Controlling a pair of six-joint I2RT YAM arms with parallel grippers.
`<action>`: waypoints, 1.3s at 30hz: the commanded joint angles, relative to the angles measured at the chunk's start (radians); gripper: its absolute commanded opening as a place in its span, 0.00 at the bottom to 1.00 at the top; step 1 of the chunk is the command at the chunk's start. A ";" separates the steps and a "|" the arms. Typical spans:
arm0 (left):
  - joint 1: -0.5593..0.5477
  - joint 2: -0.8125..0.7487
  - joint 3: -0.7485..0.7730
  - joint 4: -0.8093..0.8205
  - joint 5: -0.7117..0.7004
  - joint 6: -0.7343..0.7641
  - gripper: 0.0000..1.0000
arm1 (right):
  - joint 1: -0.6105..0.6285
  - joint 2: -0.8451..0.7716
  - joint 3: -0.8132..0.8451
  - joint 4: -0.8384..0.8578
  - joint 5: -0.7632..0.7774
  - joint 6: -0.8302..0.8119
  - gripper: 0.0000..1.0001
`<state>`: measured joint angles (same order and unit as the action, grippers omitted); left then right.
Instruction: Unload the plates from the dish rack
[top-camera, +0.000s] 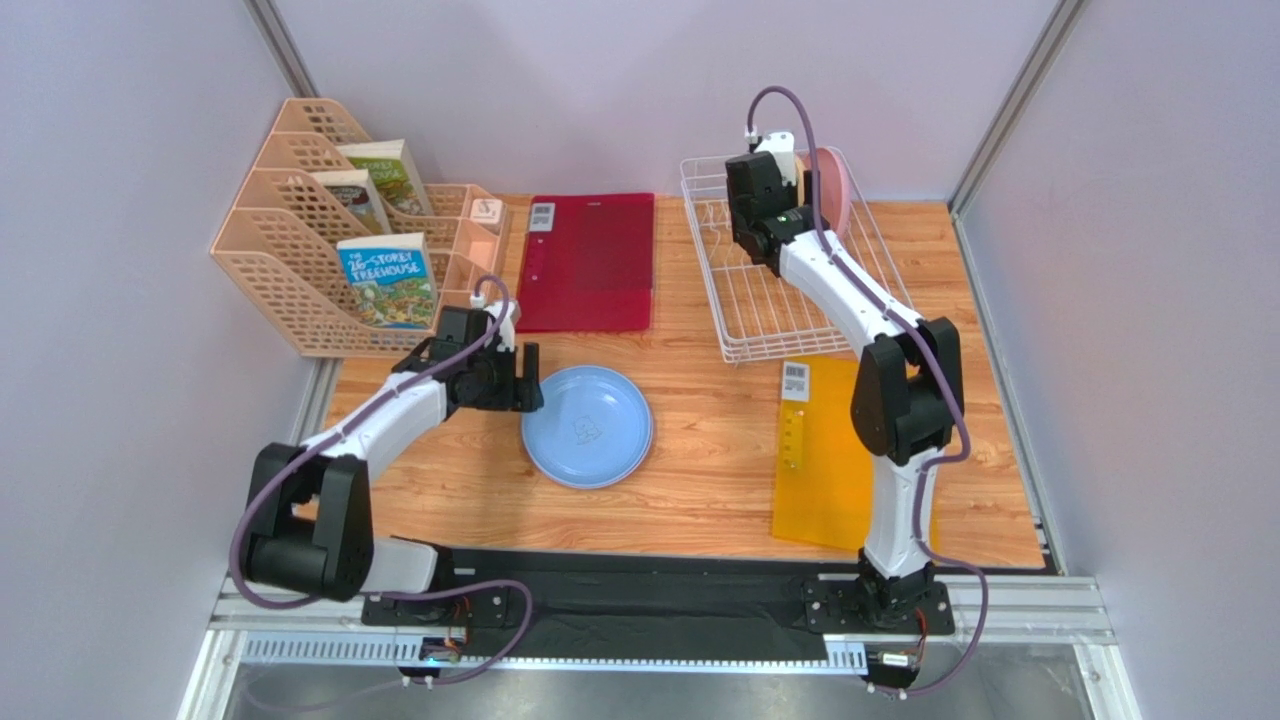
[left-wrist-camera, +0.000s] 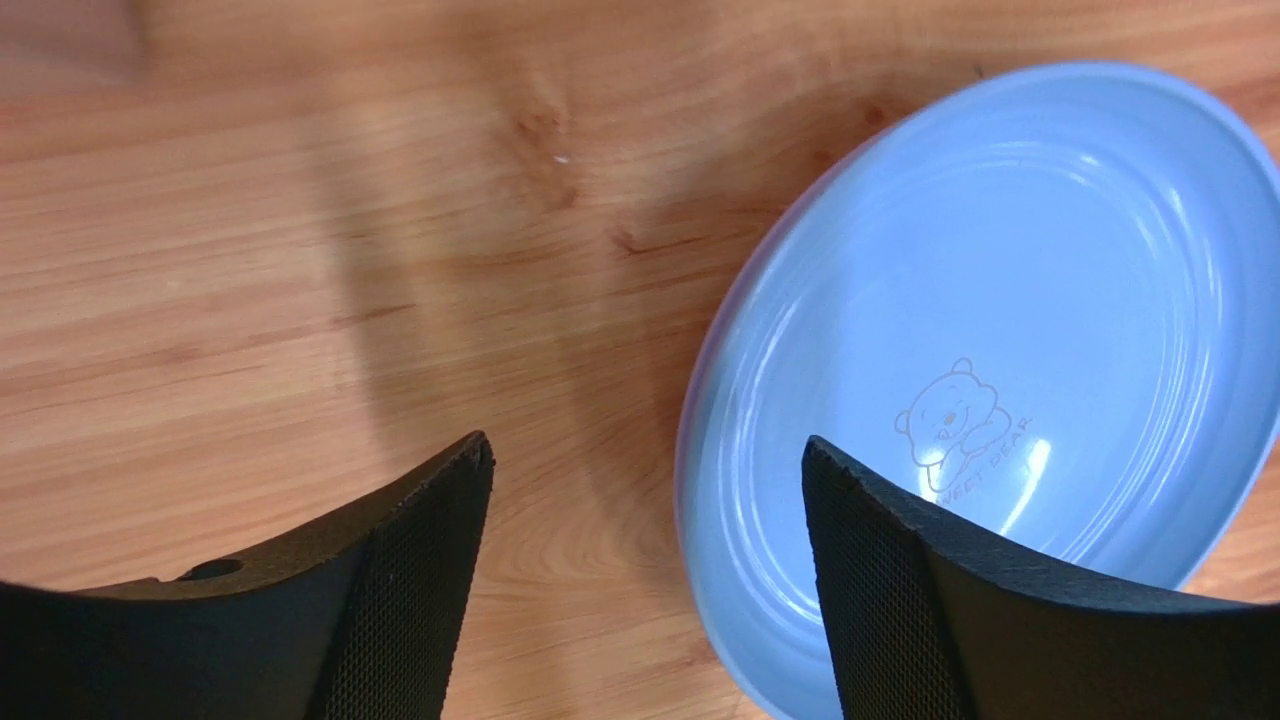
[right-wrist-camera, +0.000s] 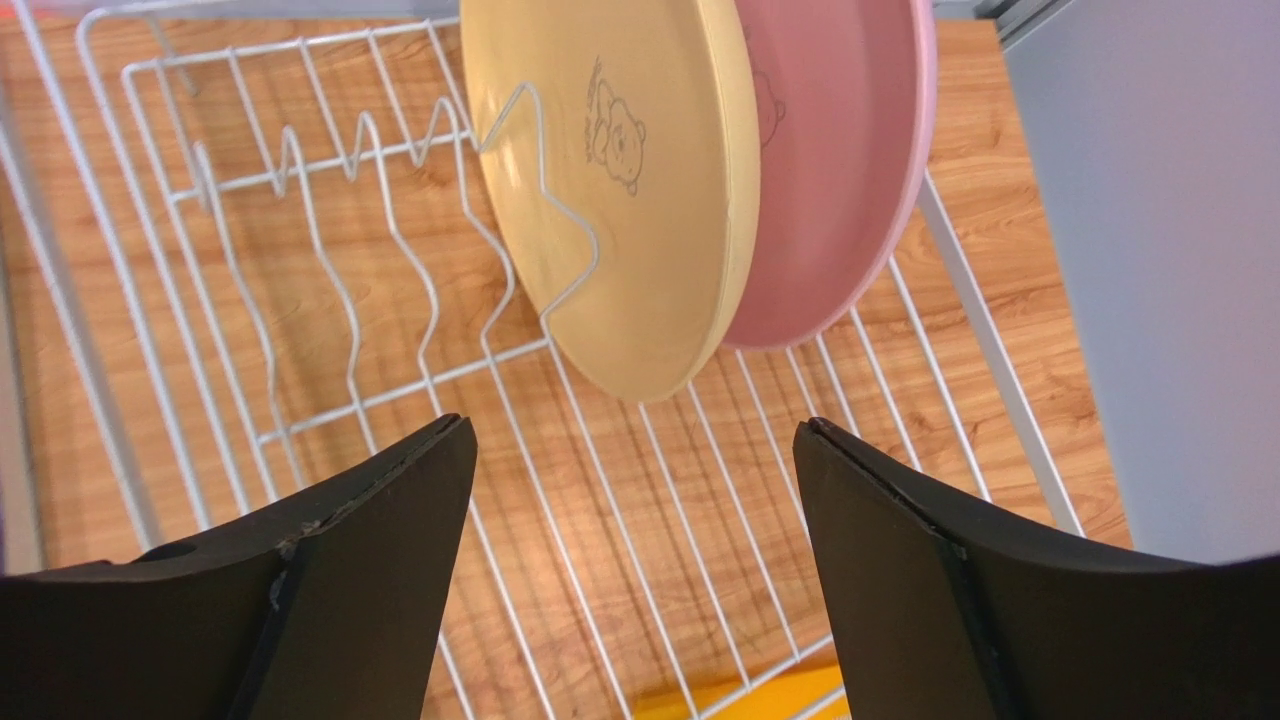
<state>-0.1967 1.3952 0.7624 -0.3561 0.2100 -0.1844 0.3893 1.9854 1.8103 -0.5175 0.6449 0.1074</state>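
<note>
A blue plate (top-camera: 586, 426) with a bear print lies flat on the table left of centre, and a thin lavender edge shows under its left rim (left-wrist-camera: 688, 450). My left gripper (top-camera: 522, 378) (left-wrist-camera: 646, 447) hangs open just above the blue plate's (left-wrist-camera: 1022, 300) left rim, holding nothing. The white wire dish rack (top-camera: 721, 308) (right-wrist-camera: 1017, 393) stands at the back right. A cream-yellow plate (right-wrist-camera: 631, 195) and a pink plate (top-camera: 834, 188) (right-wrist-camera: 842, 165) stand upright in its far end. My right gripper (top-camera: 751, 210) (right-wrist-camera: 634, 428) is open over the rack floor, short of the cream-yellow plate.
Peach lattice file holders (top-camera: 301, 248) with books stand at the back left. A red folder (top-camera: 589, 258) lies beside them. An orange sheet (top-camera: 819, 465) lies in front of the rack by the right arm. Grey walls close in both sides.
</note>
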 joint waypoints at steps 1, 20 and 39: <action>0.003 -0.168 -0.067 0.110 -0.123 -0.012 0.82 | -0.006 0.064 0.070 0.152 0.142 -0.097 0.83; 0.003 -0.614 -0.314 0.503 -0.096 -0.125 1.00 | -0.092 0.256 0.216 0.102 0.015 -0.066 0.00; 0.003 -0.565 -0.322 0.526 -0.129 -0.164 1.00 | 0.046 0.069 0.057 0.350 0.498 -0.195 0.00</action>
<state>-0.1955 0.8242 0.4454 0.1204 0.0940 -0.3336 0.3931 2.1643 1.8832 -0.3187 1.0462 -0.0559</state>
